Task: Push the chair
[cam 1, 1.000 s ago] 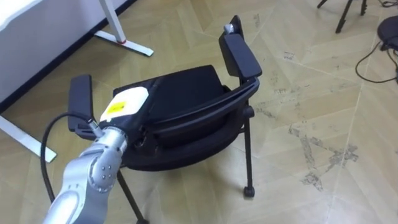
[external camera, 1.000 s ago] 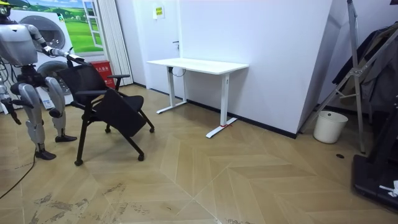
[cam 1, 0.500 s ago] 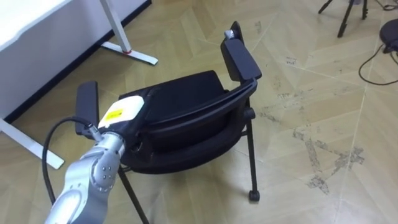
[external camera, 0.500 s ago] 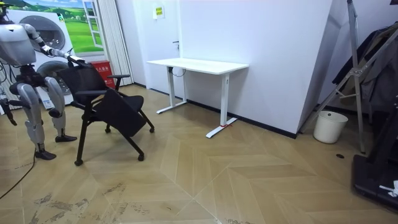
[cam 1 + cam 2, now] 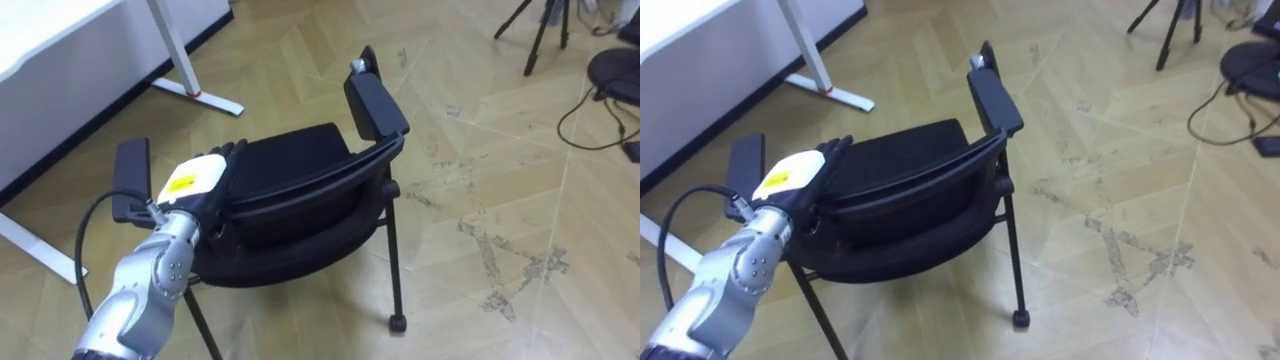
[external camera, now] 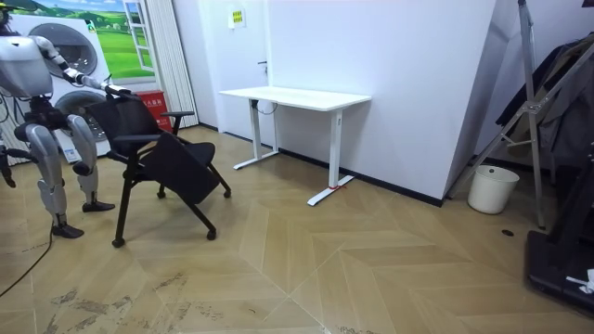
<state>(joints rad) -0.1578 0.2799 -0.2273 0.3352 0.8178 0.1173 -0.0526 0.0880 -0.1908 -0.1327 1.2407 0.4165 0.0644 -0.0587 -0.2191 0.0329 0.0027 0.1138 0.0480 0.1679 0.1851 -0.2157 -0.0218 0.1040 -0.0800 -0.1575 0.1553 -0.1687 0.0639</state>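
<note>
A black chair (image 5: 300, 165) with padded armrests and thin metal legs stands on the wood floor right in front of me, its backrest towards me. My left hand (image 5: 195, 175) lies on the left end of the backrest's top rail, its fingers (image 5: 832, 150) reaching forward over the rail, nearly straight. In the room view I stand behind the chair (image 6: 176, 162) at the room view's left, left arm stretched out to the backrest's top (image 6: 113, 90). My right hand (image 6: 6, 171) hangs low at my side.
A white desk (image 6: 295, 96) stands by the wall beyond the chair, and one of its feet (image 5: 195, 90) lies on the floor just past the left armrest. A tripod (image 5: 545, 30) and cables (image 5: 590, 100) are at the far right. A white bin (image 6: 490, 188) stands by the wall.
The eye view has shifted a little. My left hand stays on the backrest's rail. In the room view the chair has hardly moved and my right arm has swung back slightly.
</note>
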